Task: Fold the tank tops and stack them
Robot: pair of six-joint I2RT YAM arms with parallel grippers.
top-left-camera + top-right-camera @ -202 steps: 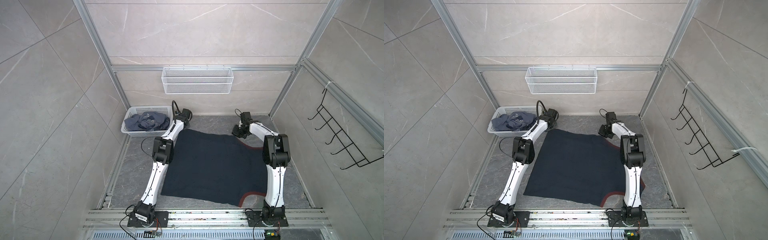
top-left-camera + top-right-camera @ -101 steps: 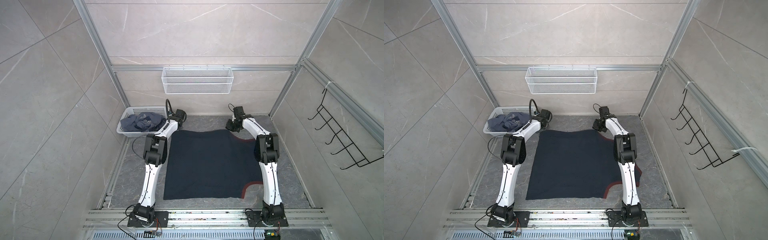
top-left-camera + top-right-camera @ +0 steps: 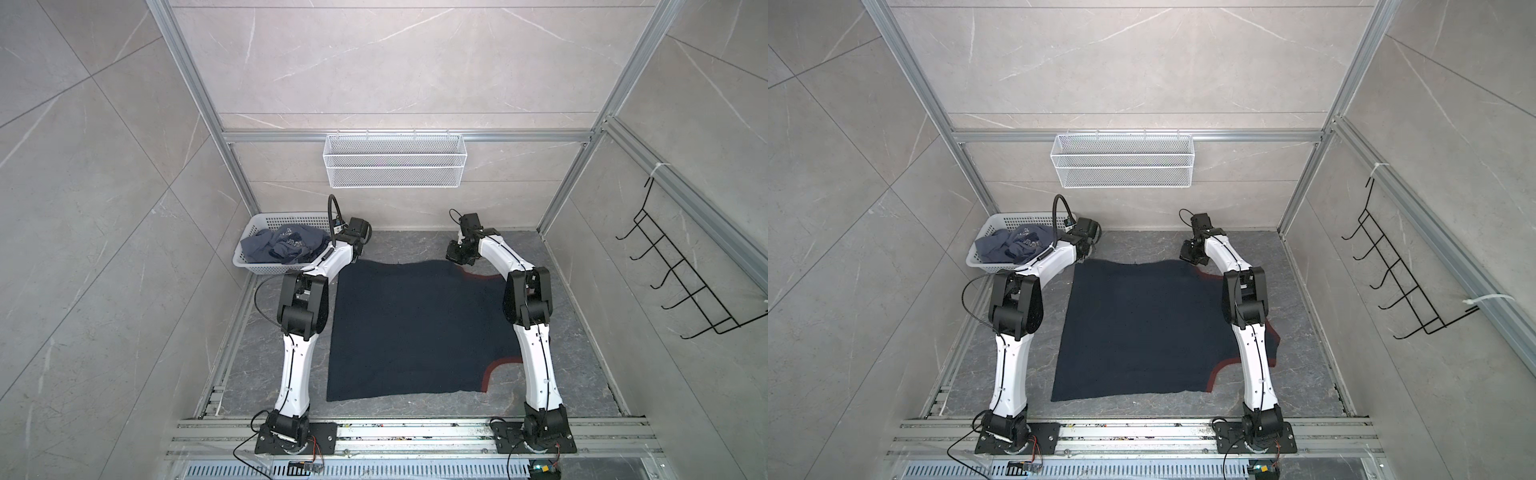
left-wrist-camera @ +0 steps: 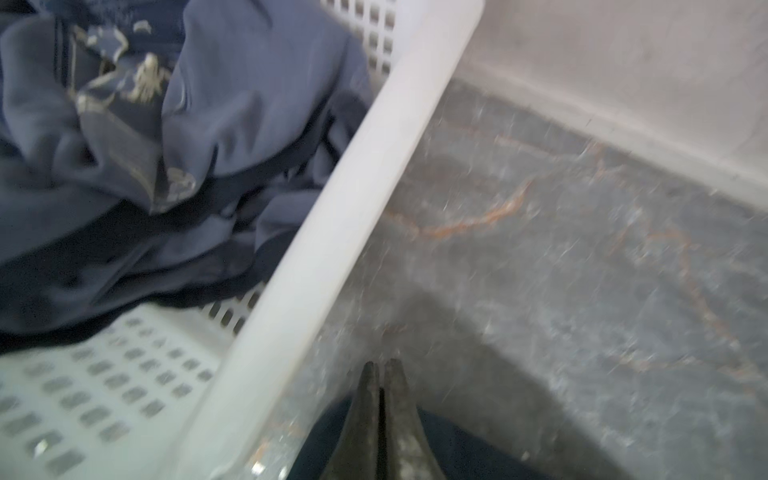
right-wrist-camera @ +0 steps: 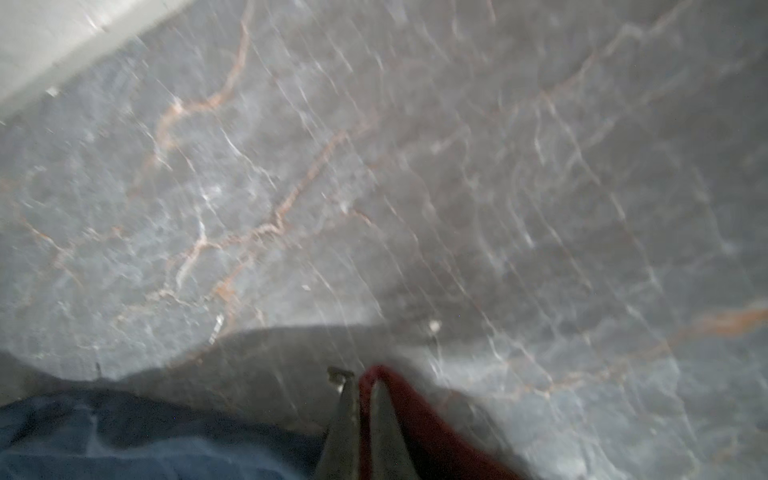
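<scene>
The near-black navy tank top [image 3: 415, 324] [image 3: 1142, 324] lies spread flat on the grey floor between my arms in both top views, with red trim along its right side. My left gripper [image 3: 355, 255] [image 4: 380, 368] is at its far left corner, shut on the navy cloth [image 4: 457, 449]. My right gripper [image 3: 460, 262] [image 5: 359, 378] is at the far right corner, shut on the red trim [image 5: 415, 415]. The slate blue-grey tank top [image 3: 286, 243] [image 4: 228, 104] lies crumpled in the white basket [image 3: 249, 261] [image 4: 353, 208], just left of my left gripper.
A white wire basket [image 3: 395, 166] hangs on the back wall above the floor. A black hook rack [image 3: 685, 282] is fixed to the right wall. The arm bases stand on a metal rail [image 3: 415, 432] at the front edge.
Both grippers have moved to the left, pulling the navy top's far edge with them. The top now lies straighter and squarer than a second ago.
</scene>
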